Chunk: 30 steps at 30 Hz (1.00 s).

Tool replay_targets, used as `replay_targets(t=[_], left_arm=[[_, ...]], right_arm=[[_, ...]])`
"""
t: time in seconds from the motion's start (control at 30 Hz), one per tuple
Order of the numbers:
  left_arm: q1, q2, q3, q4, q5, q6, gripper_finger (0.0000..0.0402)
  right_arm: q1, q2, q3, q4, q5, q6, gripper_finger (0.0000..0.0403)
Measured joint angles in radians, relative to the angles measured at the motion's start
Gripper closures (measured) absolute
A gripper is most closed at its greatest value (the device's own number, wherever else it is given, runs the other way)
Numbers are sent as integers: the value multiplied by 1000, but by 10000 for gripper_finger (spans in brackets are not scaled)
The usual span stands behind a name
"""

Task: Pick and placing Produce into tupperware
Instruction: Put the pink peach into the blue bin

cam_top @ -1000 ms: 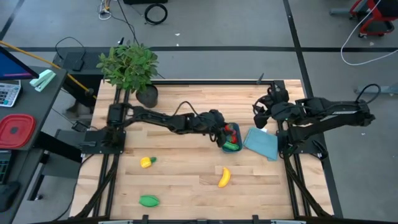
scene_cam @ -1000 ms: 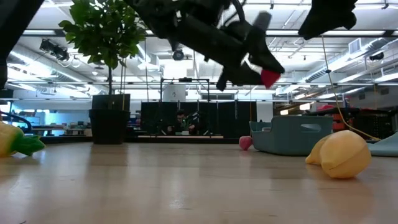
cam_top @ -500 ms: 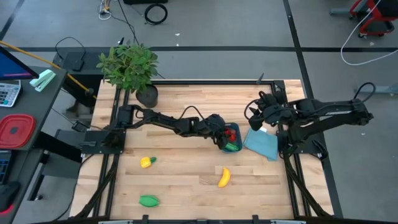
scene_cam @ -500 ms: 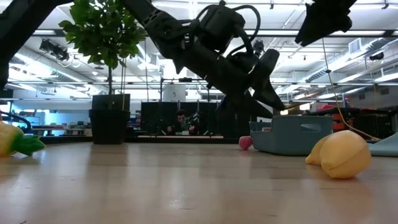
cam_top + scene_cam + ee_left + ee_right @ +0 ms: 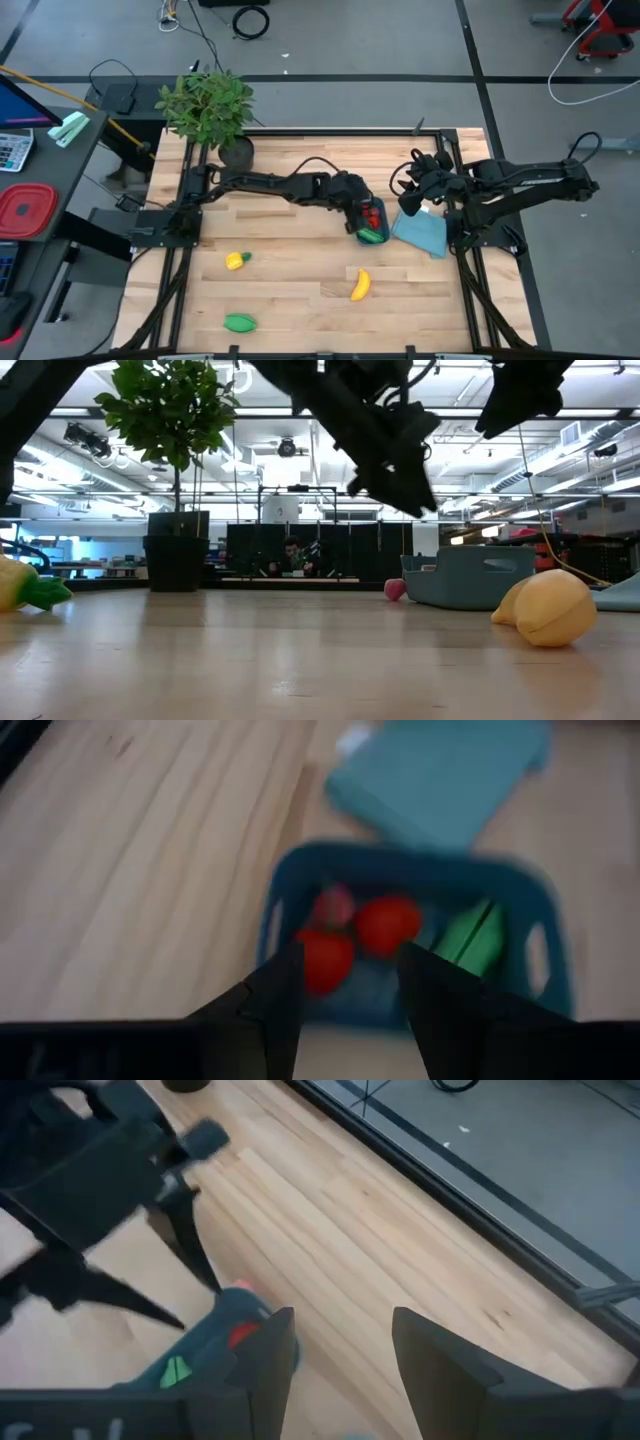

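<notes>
Your left gripper (image 5: 352, 197) hangs over the near-left edge of the tupperware (image 5: 372, 220), fingers spread w/ nothing between them; the left wrist view shows the gap clearly. Directly under and just ahead of that claw the tub holds small red pieces (image 5: 385, 923) and a green piece (image 5: 470, 936). A flat light-blue piece (image 5: 421, 230) lies just beyond the tub, away from the claw.

The relation that counts next, as a judgement: remaining produce sits on the table toward the front edge, well apart from the claw. The banana (image 5: 360, 284) is the closest, nearly straight out front from the left claw, long axis running roughly front-to-back w/ a slight tilt. The yellow piece with green stem (image 5: 235, 261) and the green oblong piece (image 5: 239, 322) lie further to the claw's left-front. Left arm looks nearer all three.

Your right gripper (image 5: 408, 187) waits raised, just right of the tub, fingers apart per the right wrist view.

The low and right wrist views show one more small red piece (image 5: 395, 589) resting on the table beside the tub, outside it; the high view doesn't resolve it.
</notes>
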Motion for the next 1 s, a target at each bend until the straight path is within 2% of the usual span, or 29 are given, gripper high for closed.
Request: replay_targets(t=[0.17,0.27,0.33,0.5,0.77,1.0], left_arm=[[4,2,16,-249,-73,55,227],[4,9,12,-313,-97,55,217],[4,12,-24,-280,-97,75,211],[11,13,-133,-71,-96,156,204],[53,14,-194,10,-100,160,208],[62,13,-193,80,-48,180,209]], right_arm=[[0,12,0,1,17,-1,224],[0,19,0,0,21,-1,224],[0,24,0,0,21,-3,224],[0,32,0,0,22,-3,224],[0,36,0,0,26,-8,224],[0,36,0,0,31,-8,224]])
